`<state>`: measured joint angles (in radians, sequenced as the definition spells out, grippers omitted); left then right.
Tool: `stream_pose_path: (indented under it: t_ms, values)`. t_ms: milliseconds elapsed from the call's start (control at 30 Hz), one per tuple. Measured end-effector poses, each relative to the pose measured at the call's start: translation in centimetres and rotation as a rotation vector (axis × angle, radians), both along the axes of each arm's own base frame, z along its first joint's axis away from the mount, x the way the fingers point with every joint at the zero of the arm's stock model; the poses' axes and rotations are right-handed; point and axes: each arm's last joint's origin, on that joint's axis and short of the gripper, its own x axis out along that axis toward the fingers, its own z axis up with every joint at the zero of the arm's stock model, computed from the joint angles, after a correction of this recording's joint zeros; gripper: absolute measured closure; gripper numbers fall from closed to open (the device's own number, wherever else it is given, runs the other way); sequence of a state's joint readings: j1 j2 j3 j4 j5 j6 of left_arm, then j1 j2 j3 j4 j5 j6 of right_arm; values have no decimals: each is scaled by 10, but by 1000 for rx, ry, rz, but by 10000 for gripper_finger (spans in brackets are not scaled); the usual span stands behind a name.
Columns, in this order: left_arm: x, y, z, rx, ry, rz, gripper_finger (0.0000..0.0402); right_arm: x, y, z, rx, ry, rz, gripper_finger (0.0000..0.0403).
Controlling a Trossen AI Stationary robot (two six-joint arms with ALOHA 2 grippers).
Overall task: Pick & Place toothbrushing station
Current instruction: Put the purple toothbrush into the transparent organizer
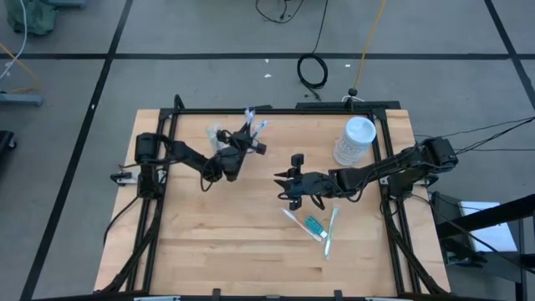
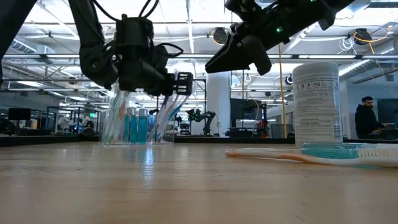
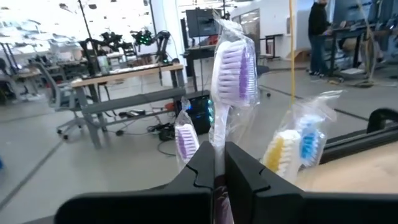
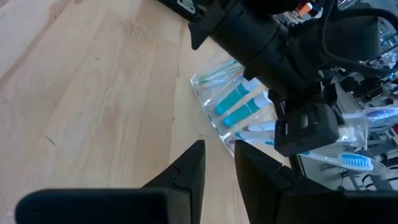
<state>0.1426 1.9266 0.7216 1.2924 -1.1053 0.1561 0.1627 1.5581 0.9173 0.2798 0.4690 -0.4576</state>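
The clear plastic cup (image 2: pixel 134 124) stands on the table at the far left of centre (image 1: pixel 219 134). It holds teal tubes (image 4: pixel 235 102) and several wrapped toothbrushes that lean out of it (image 2: pixel 169 115). My left gripper (image 1: pixel 249 144) is just right of the cup, shut on a purple-bristled toothbrush in a clear wrapper (image 3: pixel 233 68). My right gripper (image 1: pixel 288 191) hovers over mid-table, mostly shut and empty (image 4: pixel 219 163). Two toothbrushes (image 1: pixel 332 230) and a teal tube (image 1: pixel 313 224) lie flat on the table near it. My left gripper pinches the purple toothbrush's wrapped stem just below the head (image 3: pixel 219 146) between its two fingers. The head stands up past the fingertips. The fingers hide the handle below them, so whether its lower end sits in the cup does not show.
A tall white lidded container (image 1: pixel 358 138) stands at the far right of the table (image 2: pixel 316 102). Purple (image 3: pixel 185 140), yellow and blue brush heads (image 3: pixel 292 146) stand close beside the held one. A person shows in the room behind (image 2: pixel 367 118).
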Motion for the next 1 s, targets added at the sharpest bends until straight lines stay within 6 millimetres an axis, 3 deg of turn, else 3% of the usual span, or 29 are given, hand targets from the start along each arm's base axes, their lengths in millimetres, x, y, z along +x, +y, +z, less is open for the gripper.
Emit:
stream_pose_path:
  t_ms: [267, 367, 633, 1000]
  values:
    - [-2, -26, 2, 5, 103, 153, 367, 0, 0, 0, -9, 4, 4, 326]
    - [-2, -27, -3, -3, 127, 150, 371, 0, 0, 0, -10, 4, 4, 326]
    - [-2, -32, -15, -81, -25, 136, 367, 0, 0, 0, -1, 1, 0, 326]
    - [-2, -32, -19, -73, 68, 127, 334, 0, 0, 0, -1, 0, 0, 326]
